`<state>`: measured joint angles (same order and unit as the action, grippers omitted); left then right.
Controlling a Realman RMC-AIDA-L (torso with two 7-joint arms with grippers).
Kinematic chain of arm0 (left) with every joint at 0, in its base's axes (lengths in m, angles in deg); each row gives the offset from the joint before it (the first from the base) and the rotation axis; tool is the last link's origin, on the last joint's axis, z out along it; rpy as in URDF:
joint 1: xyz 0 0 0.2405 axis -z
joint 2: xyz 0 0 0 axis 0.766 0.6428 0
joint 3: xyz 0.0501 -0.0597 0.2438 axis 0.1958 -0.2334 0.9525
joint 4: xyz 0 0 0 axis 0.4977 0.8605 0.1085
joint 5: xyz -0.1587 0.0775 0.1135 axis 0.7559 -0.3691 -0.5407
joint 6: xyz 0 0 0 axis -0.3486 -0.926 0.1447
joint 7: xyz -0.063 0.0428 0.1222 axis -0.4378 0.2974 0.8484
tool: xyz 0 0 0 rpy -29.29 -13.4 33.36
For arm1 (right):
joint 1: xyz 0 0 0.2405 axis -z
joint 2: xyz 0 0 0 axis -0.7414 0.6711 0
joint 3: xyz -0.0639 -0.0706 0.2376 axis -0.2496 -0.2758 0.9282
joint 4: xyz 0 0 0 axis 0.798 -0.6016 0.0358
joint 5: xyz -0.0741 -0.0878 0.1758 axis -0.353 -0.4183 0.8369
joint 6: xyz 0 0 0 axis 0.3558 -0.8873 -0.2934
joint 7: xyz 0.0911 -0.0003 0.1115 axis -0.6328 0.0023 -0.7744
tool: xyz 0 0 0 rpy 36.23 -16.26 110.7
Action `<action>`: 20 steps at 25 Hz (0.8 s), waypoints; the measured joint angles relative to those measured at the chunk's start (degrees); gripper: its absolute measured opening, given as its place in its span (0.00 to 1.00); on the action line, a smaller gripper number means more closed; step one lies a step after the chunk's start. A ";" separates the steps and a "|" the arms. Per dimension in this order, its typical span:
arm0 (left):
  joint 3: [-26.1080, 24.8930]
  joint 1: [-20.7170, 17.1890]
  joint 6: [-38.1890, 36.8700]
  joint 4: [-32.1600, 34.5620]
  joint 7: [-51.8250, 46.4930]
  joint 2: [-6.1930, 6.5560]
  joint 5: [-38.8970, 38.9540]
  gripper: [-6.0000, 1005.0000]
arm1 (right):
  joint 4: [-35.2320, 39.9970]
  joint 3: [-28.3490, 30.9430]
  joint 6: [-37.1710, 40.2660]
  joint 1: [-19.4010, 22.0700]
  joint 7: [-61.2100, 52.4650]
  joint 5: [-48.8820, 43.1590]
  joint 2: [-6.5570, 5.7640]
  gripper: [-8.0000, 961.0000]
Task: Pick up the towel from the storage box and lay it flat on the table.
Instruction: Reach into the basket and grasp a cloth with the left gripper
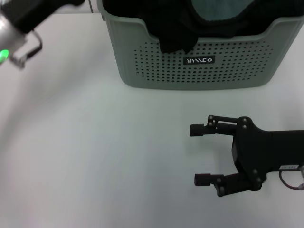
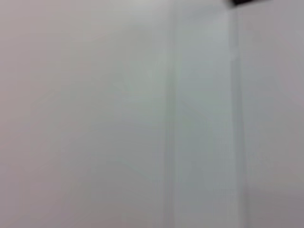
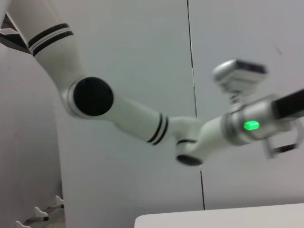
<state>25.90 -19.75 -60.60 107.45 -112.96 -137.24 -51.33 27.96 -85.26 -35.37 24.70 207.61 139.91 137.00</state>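
Still lying bunched in the storage box (image 1: 199,66) at the table's (image 1: 95,156) far edge: the towel (image 1: 216,12), grey-green side up, long axis unclear. Hovering near the right edge, right gripper (image 1: 198,154), fingers spread, pointing left. Left gripper in the top-left corner.

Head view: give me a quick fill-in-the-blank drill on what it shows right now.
1. The pale grey-green perforated plastic storage box stands on the plain white ____.
2. The right gripper hovers with its jaws ____.
3. A black cloth drapes over the box's ____.

Missing words: table; open; rim
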 joint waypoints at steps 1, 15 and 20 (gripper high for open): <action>0.08 1.21 3.64 0.45 0.10 -0.06 -0.10 0.66 | -0.07 -0.12 0.00 -0.03 0.01 0.00 0.01 0.88; 0.47 6.95 29.48 1.88 11.82 -0.36 -0.10 0.65 | -0.85 -1.25 0.08 -0.18 1.45 0.51 0.15 0.88; 2.87 7.21 33.12 1.21 13.63 -0.51 -0.02 0.64 | -0.84 -1.30 0.16 -0.72 1.45 0.51 0.15 0.88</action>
<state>28.77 -12.54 -27.48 108.65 -99.32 -137.75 -51.35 27.13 -86.56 -35.21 23.98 209.05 140.42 137.15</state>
